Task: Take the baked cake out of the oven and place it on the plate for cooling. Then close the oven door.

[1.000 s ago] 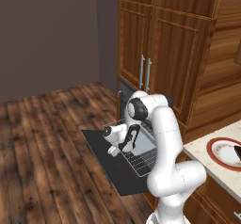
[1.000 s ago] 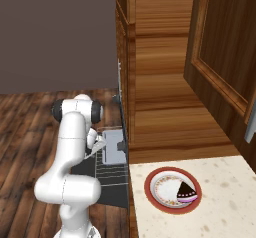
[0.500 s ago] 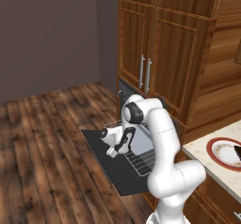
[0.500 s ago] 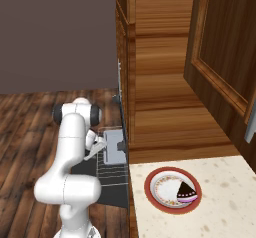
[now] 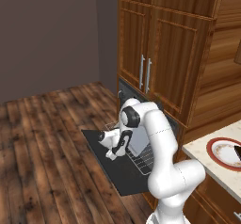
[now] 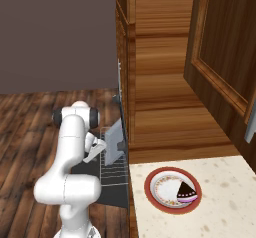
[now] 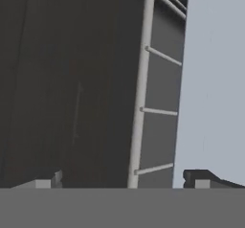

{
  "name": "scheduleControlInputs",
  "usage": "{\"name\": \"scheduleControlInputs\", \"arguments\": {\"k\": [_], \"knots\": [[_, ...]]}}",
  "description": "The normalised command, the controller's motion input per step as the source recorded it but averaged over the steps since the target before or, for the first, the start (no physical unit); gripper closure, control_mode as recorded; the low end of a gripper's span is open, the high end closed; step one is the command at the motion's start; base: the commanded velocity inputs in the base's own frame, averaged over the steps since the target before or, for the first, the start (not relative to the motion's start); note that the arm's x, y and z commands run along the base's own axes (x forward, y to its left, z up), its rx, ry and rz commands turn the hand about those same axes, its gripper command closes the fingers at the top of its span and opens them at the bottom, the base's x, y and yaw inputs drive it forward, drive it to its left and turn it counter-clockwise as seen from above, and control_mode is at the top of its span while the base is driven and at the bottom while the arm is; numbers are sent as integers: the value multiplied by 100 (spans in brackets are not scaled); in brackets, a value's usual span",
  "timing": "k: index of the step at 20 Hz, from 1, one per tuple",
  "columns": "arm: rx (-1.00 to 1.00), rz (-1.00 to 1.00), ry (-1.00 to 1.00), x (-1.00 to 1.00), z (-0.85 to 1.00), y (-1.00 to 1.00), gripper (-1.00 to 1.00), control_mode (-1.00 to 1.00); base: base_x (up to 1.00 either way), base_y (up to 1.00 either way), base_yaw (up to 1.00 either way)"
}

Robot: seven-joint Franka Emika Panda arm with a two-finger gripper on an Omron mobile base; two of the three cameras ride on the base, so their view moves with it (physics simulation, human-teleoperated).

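The oven (image 5: 125, 92) stands open, its dark grey oven door (image 5: 117, 175) folded down flat, with the wire rack (image 5: 147, 158) pulled out over it. My gripper (image 5: 111, 155) hangs low over the door by the rack's front edge. Its jaws stand wide open and hold nothing. In the hand view the gripper (image 7: 124, 181) faces the rack rail (image 7: 139, 102). The dark brown cake (image 6: 186, 192) lies on the red-rimmed white plate (image 6: 156, 176) on the counter. From the left the plate (image 5: 221, 145) carries the cake (image 5: 237, 152) at the frame's edge.
A pale blue-grey tray (image 5: 139, 141) leans on the rack just behind my hand, seen as the tray (image 6: 115, 142) from the right and the tray (image 7: 213, 78) up close. Tall wooden cabinets (image 5: 160, 44) rise above the oven. Speckled counter (image 6: 225, 202) lies to the right, wood floor (image 5: 42, 162) to the left.
My hand has sunk a little toward the open door and the rack's front edge, and the elbow has shifted slightly. The cake, plate and door have stayed put, but the tray has tipped up.
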Motion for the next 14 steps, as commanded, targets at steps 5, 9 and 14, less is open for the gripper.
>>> {"name": "scheduleControlInputs", "arguments": {"k": [5,9,14], "knots": [[-3,-4,0,20,-4,0,-100,-100,0,0,0],[0,-4,0,17,0,0,-100,-100,0,0,0],[0,-3,0,10,0,0,-100,-100,0,0,0]]}}
